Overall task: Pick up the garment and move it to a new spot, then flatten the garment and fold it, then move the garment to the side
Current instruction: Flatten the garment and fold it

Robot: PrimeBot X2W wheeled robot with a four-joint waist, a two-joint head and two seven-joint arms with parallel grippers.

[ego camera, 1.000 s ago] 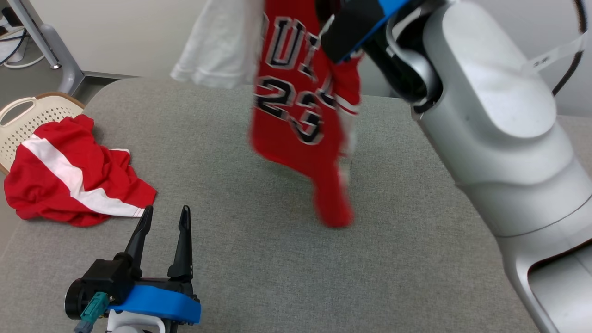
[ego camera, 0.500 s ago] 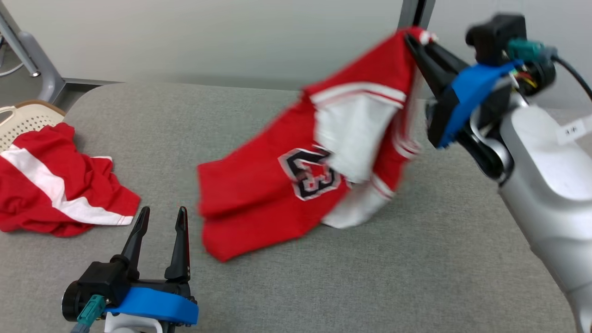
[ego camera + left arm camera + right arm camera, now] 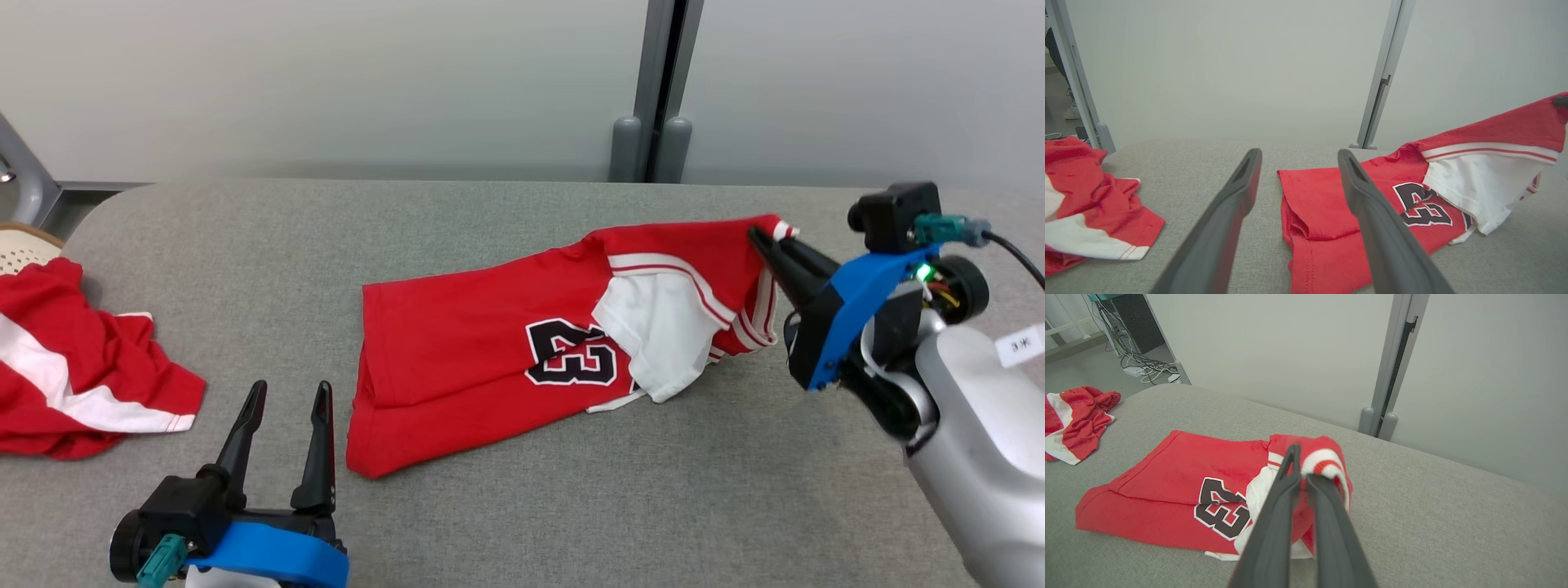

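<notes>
Got the right hand (image 3: 755,235) clamped tight on a striped-trim corner of the red jersey (image 3: 465,359), over at 3 o'clock in the head view. Holding that corner up off the grey surface (image 3: 522,506), fingers aimed toward 10 o'clock. Leaves the rest of the jersey trailing away from the grip toward 8 o'clock, lying mostly flat, number 23 facing up and a white inner layer flopped out just below the pinch. Can't tell if that corner is a shoulder or an armhole edge.

Down at 7 o'clock, got the left hand (image 3: 291,388) spread wide, grasping nothing, with the jersey's hem corner just beside it at 2 o'clock and not touching.

Further out at 9 o'clock, spotted a second red-and-white garment (image 3: 73,367) in a crumpled heap, well apart from the jersey, with a cream basket (image 3: 16,249) peeking out behind it. Also a grey post (image 3: 657,90) against the wall at 12 o'clock.
</notes>
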